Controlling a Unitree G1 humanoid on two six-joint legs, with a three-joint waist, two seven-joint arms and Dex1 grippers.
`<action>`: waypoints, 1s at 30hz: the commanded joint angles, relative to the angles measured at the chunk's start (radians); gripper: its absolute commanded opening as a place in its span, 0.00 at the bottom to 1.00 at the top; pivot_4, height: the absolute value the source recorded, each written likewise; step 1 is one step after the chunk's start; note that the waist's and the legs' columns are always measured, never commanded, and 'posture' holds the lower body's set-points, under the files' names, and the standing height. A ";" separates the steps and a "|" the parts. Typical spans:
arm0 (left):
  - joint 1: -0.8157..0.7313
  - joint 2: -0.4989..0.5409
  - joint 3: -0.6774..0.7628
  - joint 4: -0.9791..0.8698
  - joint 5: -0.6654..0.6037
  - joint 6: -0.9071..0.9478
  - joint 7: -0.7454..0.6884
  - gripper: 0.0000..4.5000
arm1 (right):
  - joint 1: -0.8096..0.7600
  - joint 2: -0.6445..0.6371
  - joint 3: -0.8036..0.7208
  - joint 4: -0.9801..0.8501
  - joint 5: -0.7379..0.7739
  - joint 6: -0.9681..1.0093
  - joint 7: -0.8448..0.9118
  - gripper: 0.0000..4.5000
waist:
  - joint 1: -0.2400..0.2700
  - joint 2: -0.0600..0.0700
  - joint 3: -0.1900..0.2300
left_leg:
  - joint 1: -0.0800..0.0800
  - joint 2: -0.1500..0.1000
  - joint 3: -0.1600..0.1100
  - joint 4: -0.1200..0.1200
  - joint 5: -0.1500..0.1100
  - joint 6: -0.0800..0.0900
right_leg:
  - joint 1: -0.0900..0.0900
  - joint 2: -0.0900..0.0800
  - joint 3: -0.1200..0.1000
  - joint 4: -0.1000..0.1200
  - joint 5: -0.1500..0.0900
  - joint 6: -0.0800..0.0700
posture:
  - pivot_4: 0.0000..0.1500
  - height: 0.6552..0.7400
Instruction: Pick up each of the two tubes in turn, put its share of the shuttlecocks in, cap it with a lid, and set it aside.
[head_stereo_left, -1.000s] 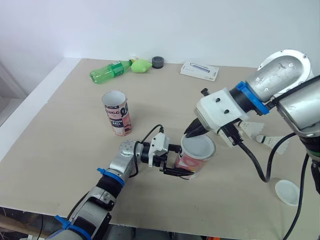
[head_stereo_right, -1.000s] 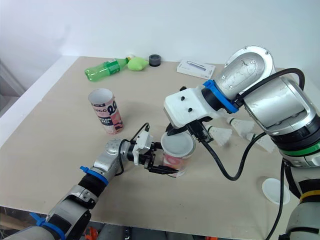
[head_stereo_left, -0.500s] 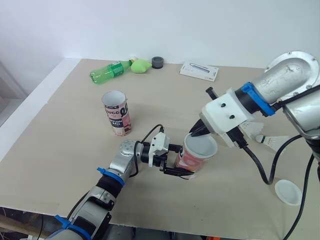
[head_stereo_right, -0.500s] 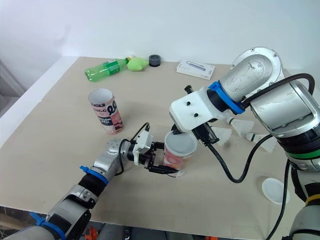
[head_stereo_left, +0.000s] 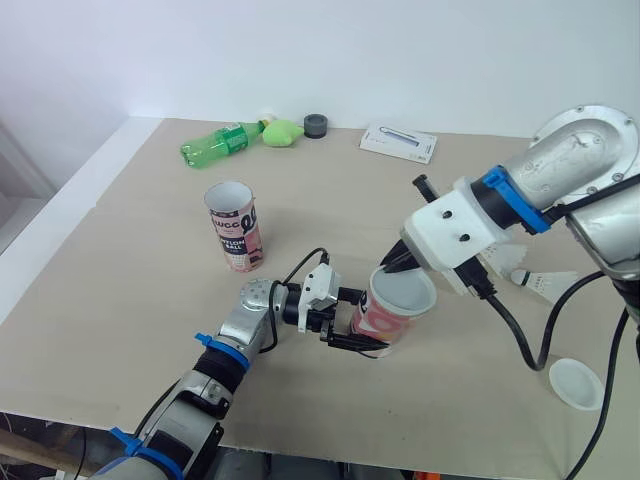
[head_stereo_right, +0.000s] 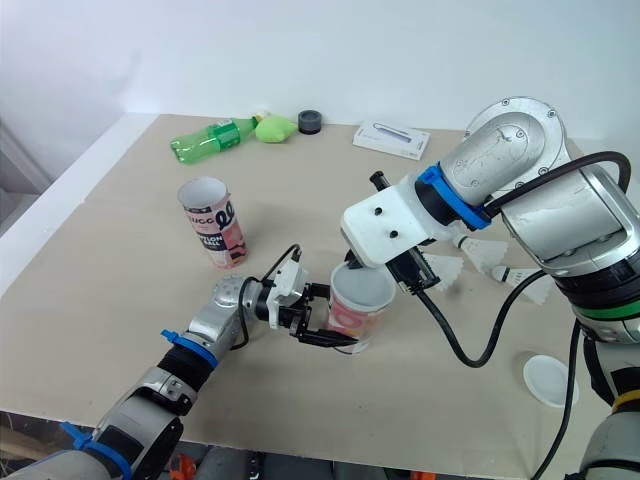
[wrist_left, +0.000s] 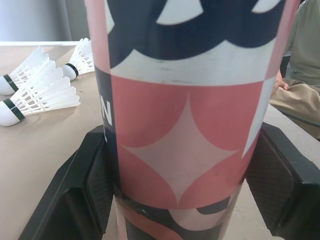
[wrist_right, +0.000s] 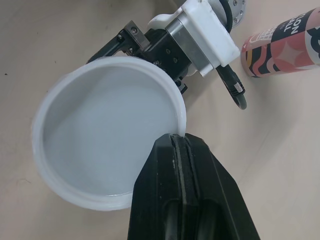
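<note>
the left gripper (head_stereo_right: 328, 316) clamps the upright pink tube (head_stereo_right: 352, 320); the right gripper (head_stereo_right: 349, 264) meets the rim of the white lid (head_stereo_right: 362, 286) on top. a second tube (head_stereo_right: 213, 222) stands well apart.

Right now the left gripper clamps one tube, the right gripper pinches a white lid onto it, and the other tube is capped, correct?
No: the other tube is open, not capped, as the left eye view shows. The left gripper does clamp one tube and the right gripper pinches the white lid on it.
</note>
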 joint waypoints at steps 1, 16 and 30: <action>0.024 0.018 -0.024 0.034 0.045 0.015 -0.007 0.73 | 0.028 -0.008 0.024 -0.013 -0.009 0.011 0.040 0.01 | -0.001 0.000 -0.001 | 0.000 0.000 0.000 0.000 0.000 0.000 | 0.000 0.000 0.000 0.000 0.000 0.000 | 1.00 0.87; 0.022 0.018 -0.024 0.033 0.048 0.019 -0.013 0.73 | -0.040 0.090 -0.063 0.067 0.045 0.168 0.034 0.46 | -0.002 -0.001 -0.001 | 0.001 0.000 0.000 0.000 0.000 0.000 | 0.000 0.000 0.000 0.001 0.000 0.000 | 1.00 0.87; 0.017 0.018 -0.019 0.040 0.047 0.020 -0.016 0.73 | -0.047 -0.013 -0.193 0.073 0.284 0.369 0.040 0.29 | -0.001 -0.001 -0.001 | -0.001 -0.001 -0.001 -0.001 0.000 0.000 | -0.002 0.000 0.000 0.005 -0.002 -0.001 | 1.00 0.87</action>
